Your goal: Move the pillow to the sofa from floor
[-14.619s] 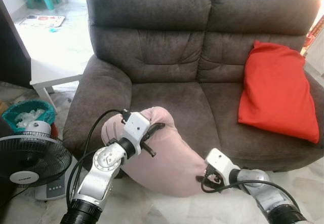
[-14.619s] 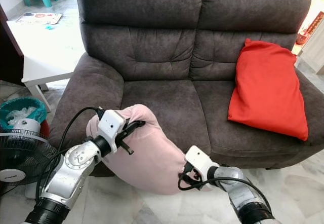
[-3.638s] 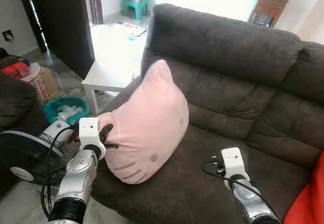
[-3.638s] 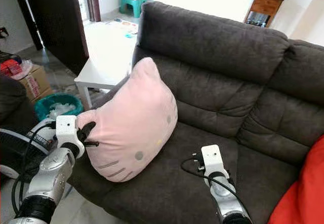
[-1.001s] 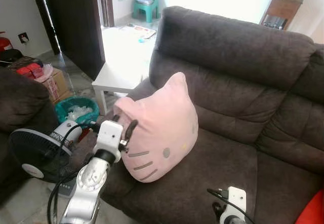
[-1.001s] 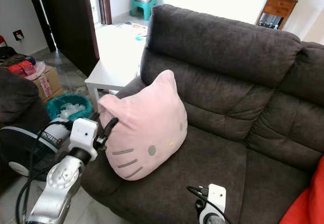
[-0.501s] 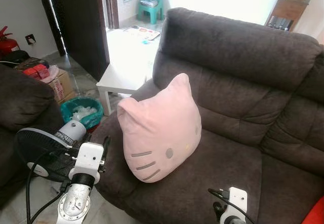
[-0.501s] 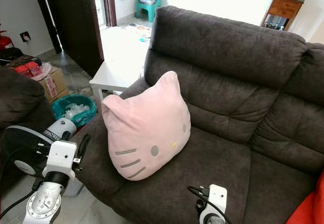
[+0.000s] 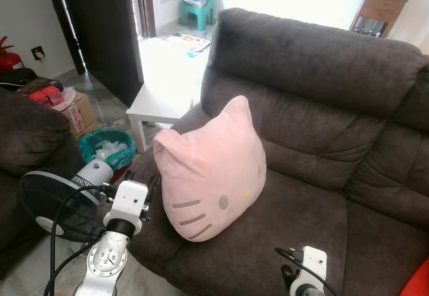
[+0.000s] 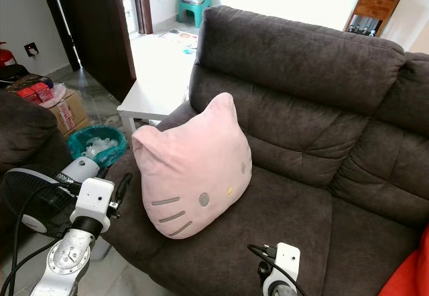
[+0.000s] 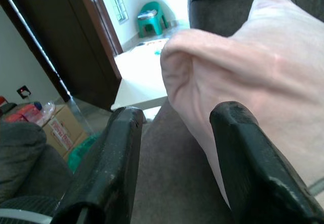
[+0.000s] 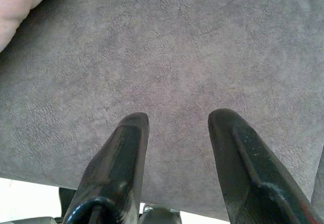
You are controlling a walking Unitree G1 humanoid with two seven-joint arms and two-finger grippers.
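I see the pink cat-face pillow [image 9: 211, 169] propped upright on the left seat of the dark brown fabric sofa [image 9: 315, 75], its ears pointing up and its back against the sofa's left armrest and backrest. My left tool [image 11: 172, 148] sits at about 8 o'clock from the pillow, just beside the armrest; its two black fingers [image 11: 114, 158] are spread apart with nothing between them, and one of them is close alongside the pillow's corner ear, though I cannot tell whether it touches. My right tool [image 12: 174, 163] is low at 5 o'clock from the pillow, over the sofa's seat cushion, fingers parted and empty above the brown fabric. At 9 o'clock from the pillow, on the floor, stand a black fan [image 9: 57, 205] and a teal bin [image 9: 107, 149]. A low white table [image 9: 167, 75] stands at 11 o'clock, past the armrest, with a teal stool [image 9: 200, 5] well beyond it.
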